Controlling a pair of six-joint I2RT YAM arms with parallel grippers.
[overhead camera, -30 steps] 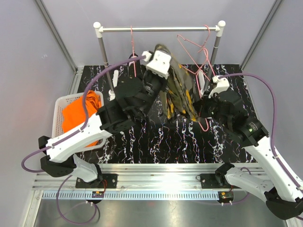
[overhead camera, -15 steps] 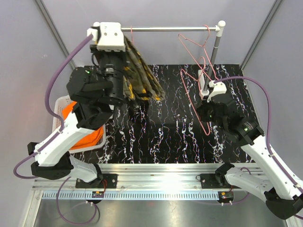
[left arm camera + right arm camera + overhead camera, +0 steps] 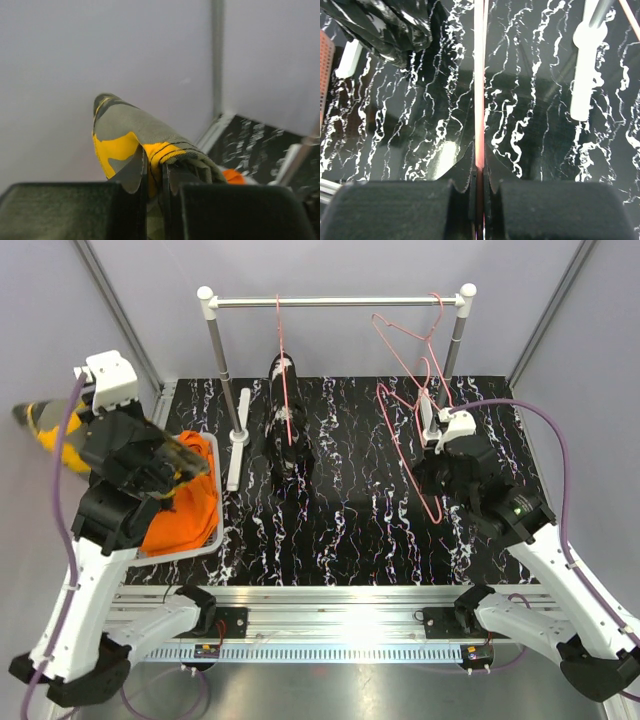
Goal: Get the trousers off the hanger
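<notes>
Item 1. Olive trousers (image 3: 134, 137), yellow-orange patch: pinched between the tightly closed fingers of the left gripper (image 3: 155, 192) and held high at the far left, just beside the white basket (image 3: 216, 502), probably so they could be dropped in.
Item 2. Orange trousers (image 3: 182, 508): lay in that basket (off any hanger).
Item 3. Black speckled trousers (image 3: 286, 432): draped on a pink hanger (image 3: 280, 345) on the rail (image 3: 335, 302), not yet removed.
Item 4. Empty hanger (image 3: 479, 100): wire nipped by the right gripper (image 3: 479, 200), fingers pressed together, above the bench (image 3: 350, 530), likely to steady it.

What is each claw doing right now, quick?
Left gripper: closed on the olive trousers.
Right gripper: closed on the pink hanger.
</notes>
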